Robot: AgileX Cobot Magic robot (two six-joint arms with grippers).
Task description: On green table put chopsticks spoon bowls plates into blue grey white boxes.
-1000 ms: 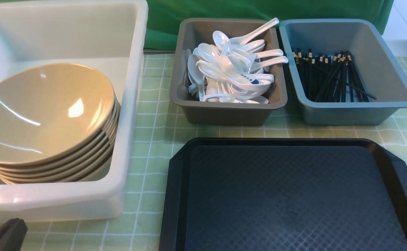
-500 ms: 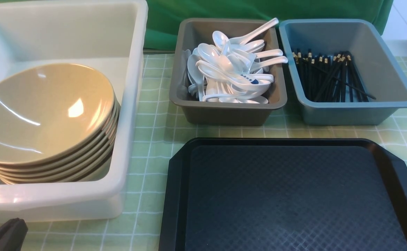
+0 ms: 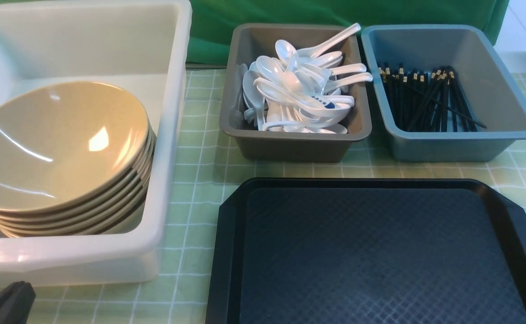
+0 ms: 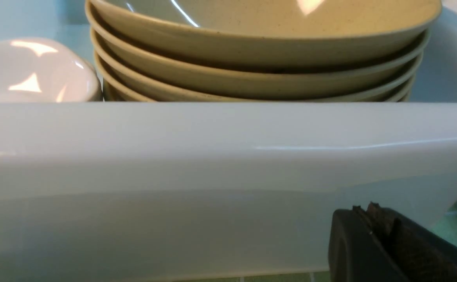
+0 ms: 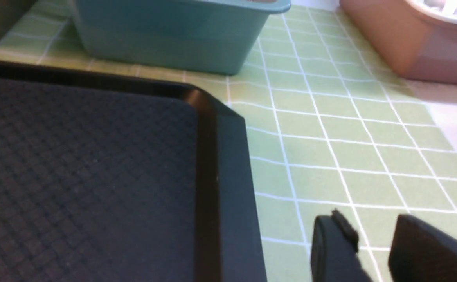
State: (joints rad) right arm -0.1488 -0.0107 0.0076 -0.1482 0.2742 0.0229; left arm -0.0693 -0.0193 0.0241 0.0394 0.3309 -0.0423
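Observation:
A stack of tan bowls sits in the large white box at the left; the left wrist view shows the stack with a white plate beside it, behind the box wall. Several white spoons fill the grey box. Black chopsticks lie in the blue box. My left gripper is shut and empty, low outside the white box's near wall; it also shows in the front view. My right gripper is open and empty over the green table.
An empty black textured tray lies at the front centre and right; its corner is beside my right gripper. A pink tub stands to the right of the blue box. A green cloth hangs at the back.

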